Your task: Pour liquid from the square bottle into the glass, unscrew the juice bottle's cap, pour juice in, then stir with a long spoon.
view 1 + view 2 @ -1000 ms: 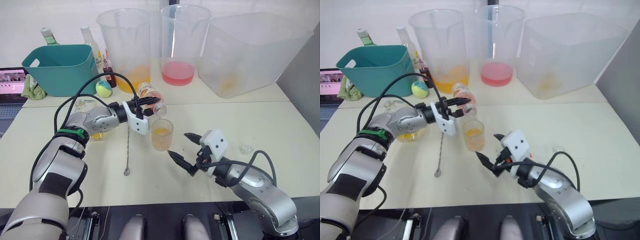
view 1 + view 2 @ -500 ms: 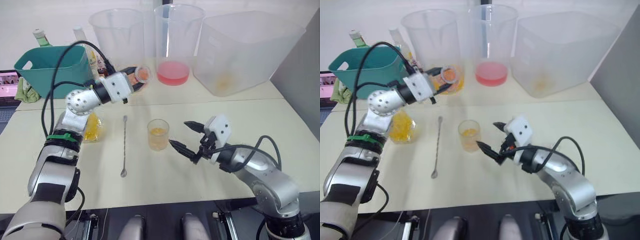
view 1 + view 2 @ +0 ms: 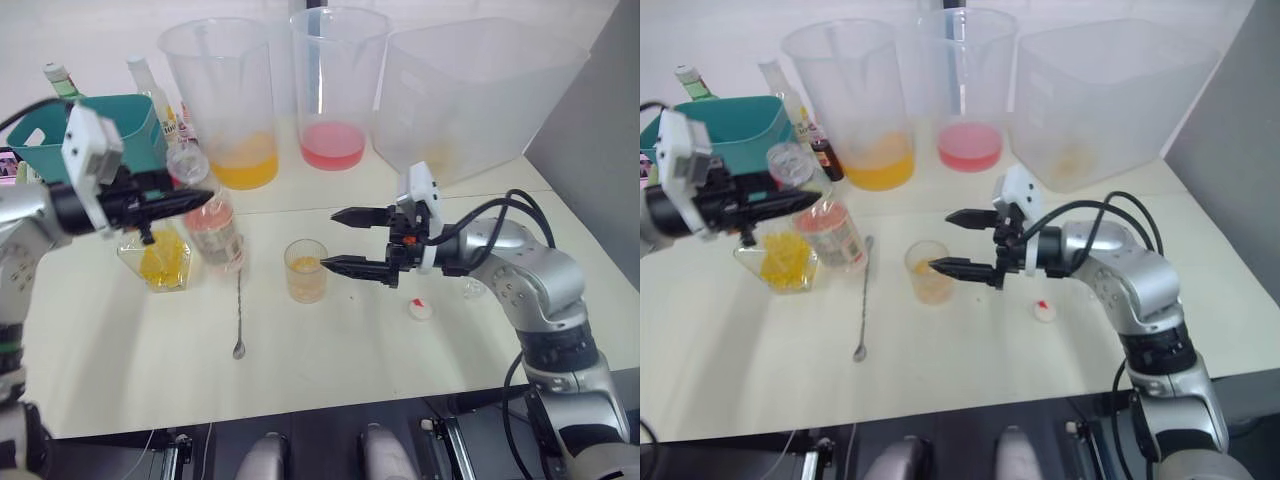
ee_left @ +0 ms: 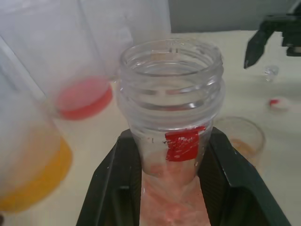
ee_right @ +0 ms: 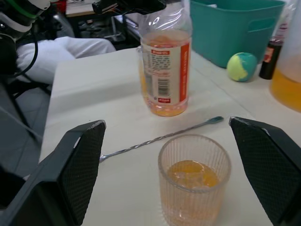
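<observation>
Left claw (image 3: 185,199) clamped tight, right claw (image 3: 342,240) spread wide.

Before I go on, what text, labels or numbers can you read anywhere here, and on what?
No text can be read in any of the views.
Juice bottle label: orange and white with small print and a barcode, too small to read.
Juice bottle neck: a red patch, no lettering on it.
Cap: a red mark, not legible.
Bottles behind the teal bin: labels too blurred to read.
</observation>
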